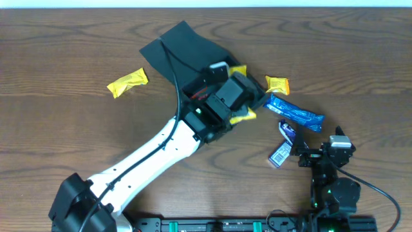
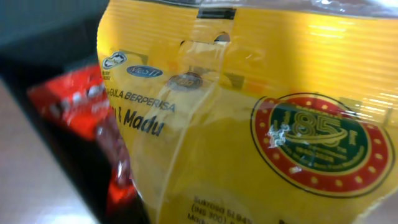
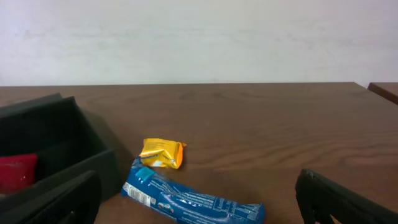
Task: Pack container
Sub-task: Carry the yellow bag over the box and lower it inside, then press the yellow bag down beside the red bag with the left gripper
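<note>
The container, a dark shallow box with its flap lid open, sits at the table's middle back. It also shows in the right wrist view, with a red packet inside. My left gripper hangs over the box's right side, shut on a large yellow packet whose ends stick out on both sides. The fingers are hidden behind the packet in the left wrist view, where the red packet lies in the box below. My right gripper is open and empty at the front right.
A blue bar and a small yellow packet lie right of the box. A small purple-white packet lies by my right gripper. A yellow packet lies left of the box.
</note>
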You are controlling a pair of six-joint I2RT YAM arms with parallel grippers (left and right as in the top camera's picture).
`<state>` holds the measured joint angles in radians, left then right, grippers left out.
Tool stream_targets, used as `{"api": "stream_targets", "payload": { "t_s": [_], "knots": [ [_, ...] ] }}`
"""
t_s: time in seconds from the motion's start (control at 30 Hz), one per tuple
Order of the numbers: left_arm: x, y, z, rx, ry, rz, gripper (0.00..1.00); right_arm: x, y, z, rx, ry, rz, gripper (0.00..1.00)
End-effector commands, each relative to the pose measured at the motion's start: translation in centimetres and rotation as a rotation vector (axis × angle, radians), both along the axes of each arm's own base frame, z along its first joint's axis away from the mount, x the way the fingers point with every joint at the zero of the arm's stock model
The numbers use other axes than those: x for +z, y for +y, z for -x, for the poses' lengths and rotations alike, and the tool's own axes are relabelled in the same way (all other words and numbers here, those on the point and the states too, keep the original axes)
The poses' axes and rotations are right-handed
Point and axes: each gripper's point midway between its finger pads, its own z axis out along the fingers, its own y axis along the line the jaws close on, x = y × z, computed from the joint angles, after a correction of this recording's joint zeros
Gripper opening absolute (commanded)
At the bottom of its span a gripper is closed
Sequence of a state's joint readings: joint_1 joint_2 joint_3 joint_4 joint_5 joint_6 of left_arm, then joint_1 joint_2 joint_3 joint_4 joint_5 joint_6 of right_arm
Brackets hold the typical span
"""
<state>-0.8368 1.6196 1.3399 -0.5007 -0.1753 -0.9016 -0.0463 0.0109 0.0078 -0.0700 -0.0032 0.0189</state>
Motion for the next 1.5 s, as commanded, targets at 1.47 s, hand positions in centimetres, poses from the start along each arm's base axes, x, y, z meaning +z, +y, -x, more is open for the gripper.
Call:
{"api": "stream_targets", "payload": {
  "t_s": [1.47],
  "knots": [
    [-4.8, 1.7, -8.5, 0.345, 0.026, -0.218, 0.65, -0.1, 0.2, 0.0, 0.007, 0.001, -0.014, 0.99]
  ]
}}
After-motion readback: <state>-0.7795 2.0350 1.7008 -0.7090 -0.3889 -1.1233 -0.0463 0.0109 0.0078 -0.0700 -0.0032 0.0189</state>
